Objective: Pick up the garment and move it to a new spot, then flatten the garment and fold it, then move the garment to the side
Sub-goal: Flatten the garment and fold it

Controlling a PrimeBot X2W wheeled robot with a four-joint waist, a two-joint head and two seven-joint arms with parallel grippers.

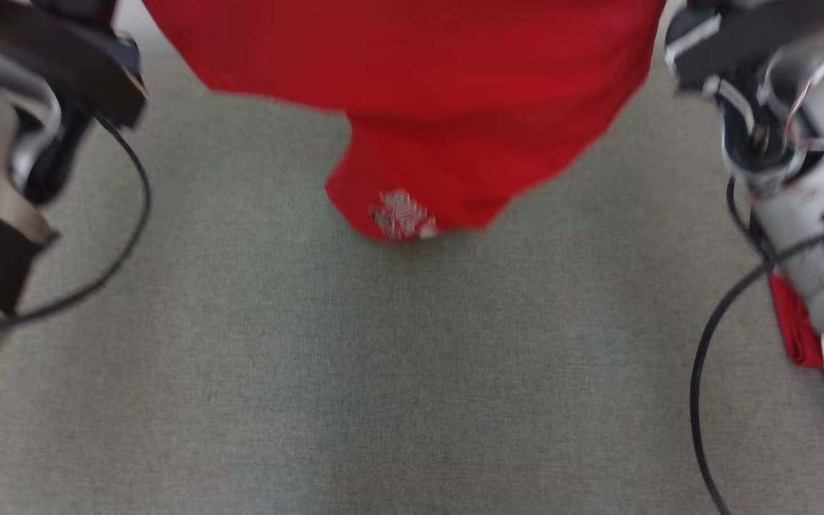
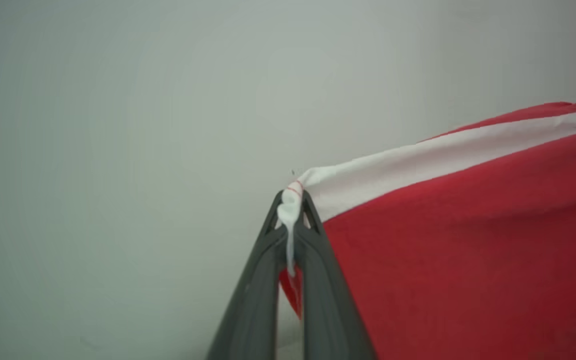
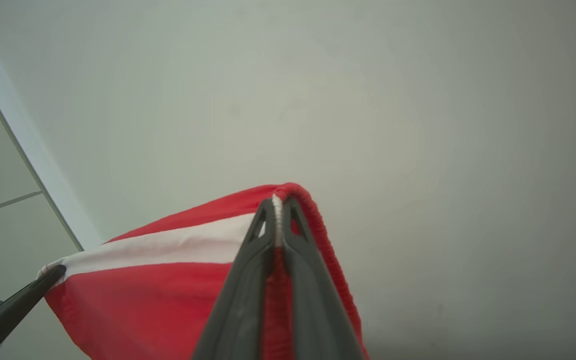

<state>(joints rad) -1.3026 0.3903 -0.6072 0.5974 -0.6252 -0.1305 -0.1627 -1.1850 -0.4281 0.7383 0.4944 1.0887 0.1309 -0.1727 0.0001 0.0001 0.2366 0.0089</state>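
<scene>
The left gripper [image 2: 292, 210] is closed: its 2 dark fingers press together on a bunched corner of the white band [image 2: 443, 160] along the top edge of the red garment [image 2: 458, 260]. A little white cloth pokes out above the fingertips. The right gripper [image 3: 278, 207] is likewise clamped shut, pinching the opposite corner, where the white band meets a ribbed red hem [image 3: 325, 250]. In the right wrist view, the other arm's finger tip sits at the far corner of the band, at the lower left.

Behind the cloth in both wrist views is a plain pale wall [image 3: 368, 100]. In the head view, a grey-green surface [image 1: 383, 393] lies below. Black cables [image 1: 136, 214] loop off both forearms. A second red and white cloth [image 1: 802, 332] lies on the surface at the right, partly hidden by the right forearm [image 1: 812, 236].

The garment is held up off the surface, stretched between the 2 grippers. Its long axis runs left to right along the banded edge. The body hangs down, narrowing to a tip with a white print [image 1: 403, 214]. The head view is blurred, so I cannot tell whether that tip touches the surface.
</scene>
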